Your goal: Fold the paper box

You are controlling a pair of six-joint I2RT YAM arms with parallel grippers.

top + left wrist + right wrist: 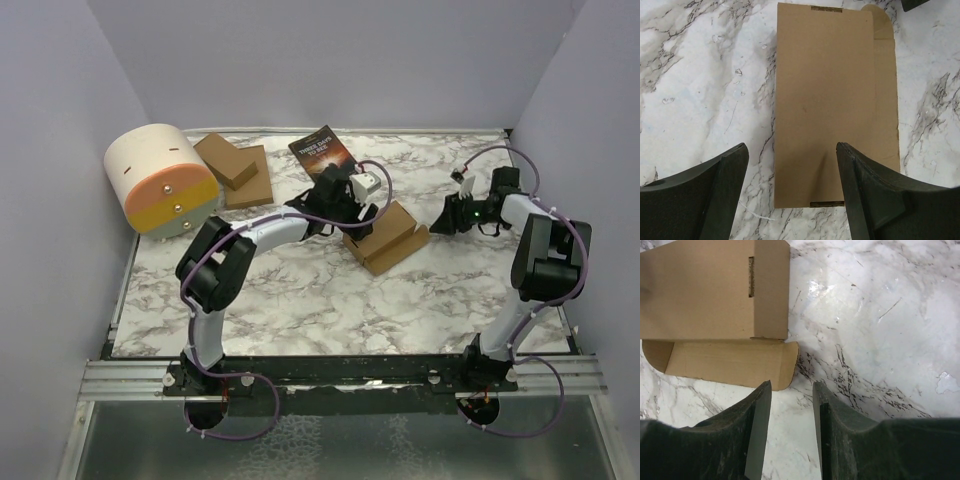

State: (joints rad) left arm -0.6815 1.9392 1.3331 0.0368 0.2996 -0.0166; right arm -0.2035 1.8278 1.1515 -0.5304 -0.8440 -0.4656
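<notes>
- Marbled white-and-grey counter (300, 300), closed in by plain pale walls.
- Far left, rear: cream drum (160, 180) with an orange-and-yellow face, lying on its side.
- Just right of the drum: stack of flat brown cardboard pieces (232, 168).
- Rear centre: dark-covered book (322, 152), lying flat and skewed.
- Left pincer (791, 147): over one short end of the paper box (388, 238), jaws spread wide, nothing clasped. Bare counter shows between one finger and the box's long edge. Other finger overlaps the opposite side; contact there impossible to tell.
- Paper box: lying flat just right of centre, partly folded. Broad plain top panel with a small slot at each short end, and a round-cornered flap sticking out along one long side.
- Right pincer (791, 385): low, right of the box, jaws parted by a narrow gap with only marble between, holding nothing. Flap's rounded corner just beside one fingertip.
</notes>
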